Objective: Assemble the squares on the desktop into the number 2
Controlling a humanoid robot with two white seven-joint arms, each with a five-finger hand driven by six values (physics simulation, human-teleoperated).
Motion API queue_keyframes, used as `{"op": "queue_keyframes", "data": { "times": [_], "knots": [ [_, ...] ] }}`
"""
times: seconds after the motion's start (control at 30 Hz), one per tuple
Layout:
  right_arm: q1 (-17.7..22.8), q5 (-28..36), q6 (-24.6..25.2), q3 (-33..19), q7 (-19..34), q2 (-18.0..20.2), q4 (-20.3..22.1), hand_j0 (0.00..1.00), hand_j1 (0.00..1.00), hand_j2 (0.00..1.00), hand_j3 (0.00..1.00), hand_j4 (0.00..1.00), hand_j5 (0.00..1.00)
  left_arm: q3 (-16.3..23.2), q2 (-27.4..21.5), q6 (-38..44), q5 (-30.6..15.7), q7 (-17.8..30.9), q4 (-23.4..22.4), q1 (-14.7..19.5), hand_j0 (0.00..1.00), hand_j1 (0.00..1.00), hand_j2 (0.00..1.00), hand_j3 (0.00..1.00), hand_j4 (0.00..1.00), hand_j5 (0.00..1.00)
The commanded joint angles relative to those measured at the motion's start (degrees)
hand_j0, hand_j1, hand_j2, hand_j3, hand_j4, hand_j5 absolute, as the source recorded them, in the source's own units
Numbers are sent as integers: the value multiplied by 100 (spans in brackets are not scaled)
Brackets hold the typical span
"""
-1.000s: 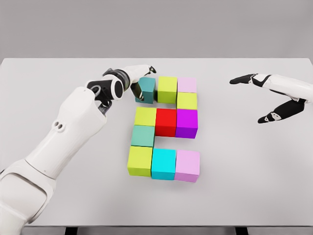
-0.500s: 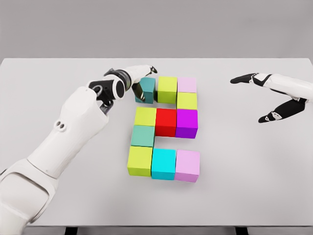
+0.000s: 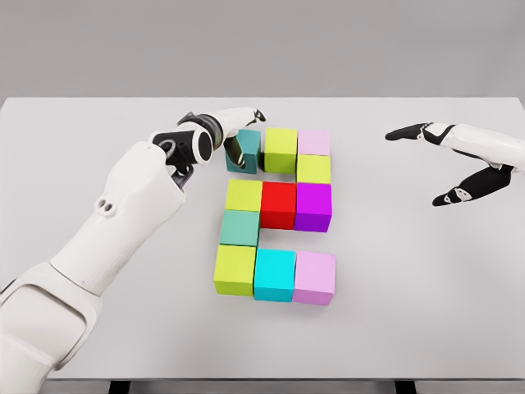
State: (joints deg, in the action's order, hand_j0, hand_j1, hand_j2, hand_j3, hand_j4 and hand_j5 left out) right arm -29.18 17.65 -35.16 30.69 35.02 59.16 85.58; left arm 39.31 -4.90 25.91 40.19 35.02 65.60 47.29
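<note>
Head view: left hand (image 3: 235,131) with fingers curled around the dark teal cube (image 3: 245,150), which sits at the top-left corner of the coloured cube figure, just short of the lime cube (image 3: 280,148), on the white table (image 3: 410,271); right hand (image 3: 459,160) hovers spread, well apart.

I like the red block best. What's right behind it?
Behind the red block there's bare table, then the yellow-green block in the top row. Nothing's hidden there.
</note>
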Motion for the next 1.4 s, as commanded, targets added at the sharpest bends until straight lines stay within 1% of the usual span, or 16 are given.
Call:
{"op": "queue_keyframes", "data": {
  "times": [0.0,0.33,1.0,1.23,1.37],
  "knots": [
    [0,46,16,-10,-2,7,2,100,100,100,100,100,100,-2,7,-15,24,-2,-21,0,94,94,94,94,94,94],
    [0,46,16,-2,-2,7,2,100,100,100,100,100,100,7,60,-24,33,-2,-91,79,94,94,94,94,94,94],
    [0,46,16,-2,-2,7,2,100,100,100,100,100,100,-2,103,-24,33,-2,-127,132,94,94,94,94,94,94],
    [9,46,16,-2,-2,7,2,100,100,100,100,100,100,16,103,-24,24,-2,-118,123,94,94,94,94,94,94],
    [9,46,16,-2,-2,7,2,100,100,100,100,100,100,16,86,-24,15,-2,-47,70,96,96,96,96,96,96]
  ]
}}
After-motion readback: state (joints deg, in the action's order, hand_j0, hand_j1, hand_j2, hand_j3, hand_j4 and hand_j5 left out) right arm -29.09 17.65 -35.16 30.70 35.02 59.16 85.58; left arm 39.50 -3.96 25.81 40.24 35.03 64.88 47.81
